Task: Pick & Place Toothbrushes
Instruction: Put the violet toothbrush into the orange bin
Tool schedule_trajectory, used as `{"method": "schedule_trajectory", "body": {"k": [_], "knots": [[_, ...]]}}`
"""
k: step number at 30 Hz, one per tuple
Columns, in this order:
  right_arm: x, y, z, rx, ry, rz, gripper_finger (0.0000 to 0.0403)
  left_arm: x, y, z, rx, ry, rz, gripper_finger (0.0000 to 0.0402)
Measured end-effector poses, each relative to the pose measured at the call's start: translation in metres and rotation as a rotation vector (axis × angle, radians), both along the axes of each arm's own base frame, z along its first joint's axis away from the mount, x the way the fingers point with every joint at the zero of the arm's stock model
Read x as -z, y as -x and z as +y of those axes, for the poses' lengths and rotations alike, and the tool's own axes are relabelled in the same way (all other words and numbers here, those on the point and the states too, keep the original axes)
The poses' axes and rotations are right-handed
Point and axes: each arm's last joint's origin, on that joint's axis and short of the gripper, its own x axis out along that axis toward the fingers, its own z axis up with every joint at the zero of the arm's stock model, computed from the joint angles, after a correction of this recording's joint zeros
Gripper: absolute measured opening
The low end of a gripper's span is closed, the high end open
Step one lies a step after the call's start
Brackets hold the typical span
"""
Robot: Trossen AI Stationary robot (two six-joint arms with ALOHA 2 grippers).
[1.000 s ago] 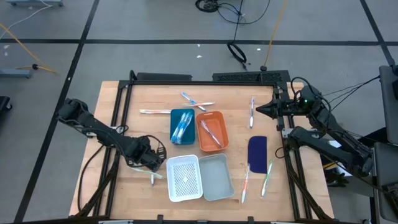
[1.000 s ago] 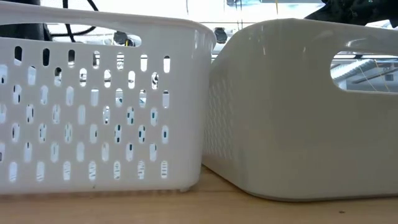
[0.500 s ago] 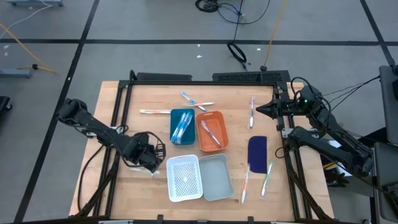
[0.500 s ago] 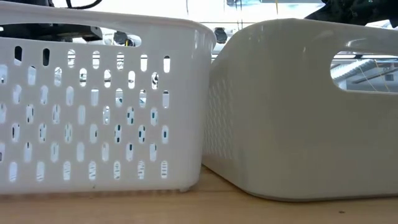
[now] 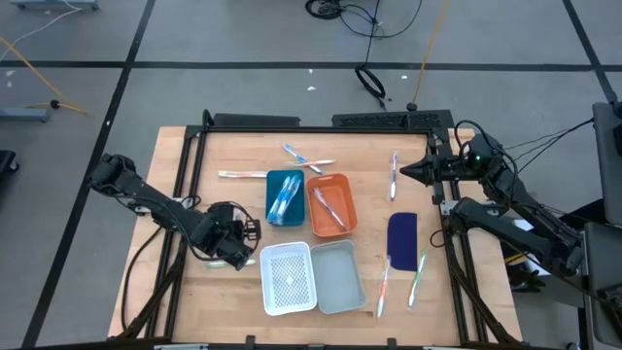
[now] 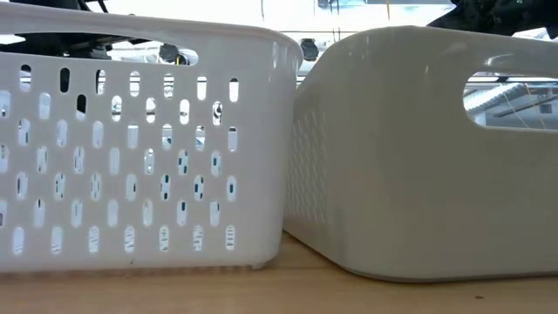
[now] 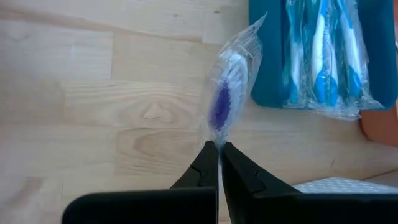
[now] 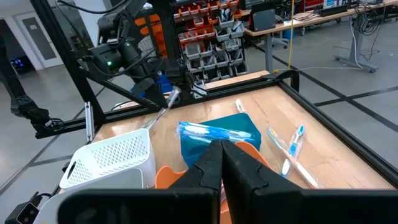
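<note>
While pinching a wrapped toothbrush [image 7: 221, 99], left tool [image 7: 218, 148] hovers beside blue tray [image 7: 264, 62].

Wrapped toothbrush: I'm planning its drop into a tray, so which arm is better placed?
Left. The left claw is shut on the wrapped toothbrush, close beside the blue tray. The right claw waits at the table's right edge.

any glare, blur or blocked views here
Low view: the white basket and grey bin fill the frame and block the table, with bright light behind them. Left wrist view: the left gripper holds a wrapped toothbrush whose clear wrapper blurs the brush. High view: even light, soft shadows. Right wrist view: sharp, and the right gripper hides part of the orange tray.
</note>
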Motion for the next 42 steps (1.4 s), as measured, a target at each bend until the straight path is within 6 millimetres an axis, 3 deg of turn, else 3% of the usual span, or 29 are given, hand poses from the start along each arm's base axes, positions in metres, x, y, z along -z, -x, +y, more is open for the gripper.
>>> {"method": "schedule_trajectory", "body": {"k": [17,27,42], "knots": [[0.000,0.000,0.000,0.000,-0.004,0.000,0.0000,-0.004,0.001,0.003,0.161,-0.117,0.024,0.0000],[0.000,0.000,0.000,0.000,-0.004,0.000,0.0000,-0.034,-0.002,0.008,0.218,-0.256,0.023,0.0000],[0.000,0.000,0.000,0.001,-0.003,0.000,0.0000,-0.043,-0.014,0.000,0.280,-0.154,-0.057,0.0000]]}}
